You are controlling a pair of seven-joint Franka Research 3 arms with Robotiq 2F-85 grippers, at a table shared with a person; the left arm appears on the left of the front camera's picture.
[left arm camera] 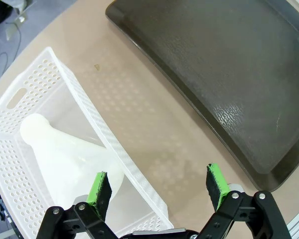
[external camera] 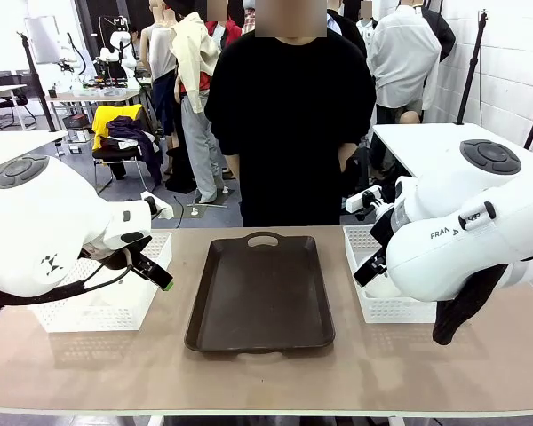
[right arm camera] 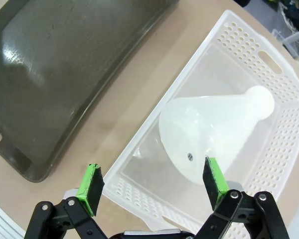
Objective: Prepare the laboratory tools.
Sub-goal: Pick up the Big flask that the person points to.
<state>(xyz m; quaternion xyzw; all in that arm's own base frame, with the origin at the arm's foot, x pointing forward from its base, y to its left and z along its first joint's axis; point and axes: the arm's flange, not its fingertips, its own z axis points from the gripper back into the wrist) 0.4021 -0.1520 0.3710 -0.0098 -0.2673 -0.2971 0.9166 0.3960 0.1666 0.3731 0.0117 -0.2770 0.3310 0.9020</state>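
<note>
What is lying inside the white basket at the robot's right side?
One frosted conical flask lies on its side in the basket. The right hand hangs open above the basket.

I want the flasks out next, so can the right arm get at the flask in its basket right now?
Probably yes: the right gripper hangs open above the white basket, and the flask lies on its side there, uncovered.

in the front view, the right basket [external camera: 362, 248] is being largely covered by the right arm [external camera: 462, 240], and one side of the left basket [external camera: 98, 311] by the left arm [external camera: 44, 226]. in the left wrist view, the base of the flask [left arm camera: 60, 154] is being overlapped by a green pad [left arm camera: 97, 188], and the tray [left arm camera: 214, 74] is being cropped by the top and right edges.
</note>
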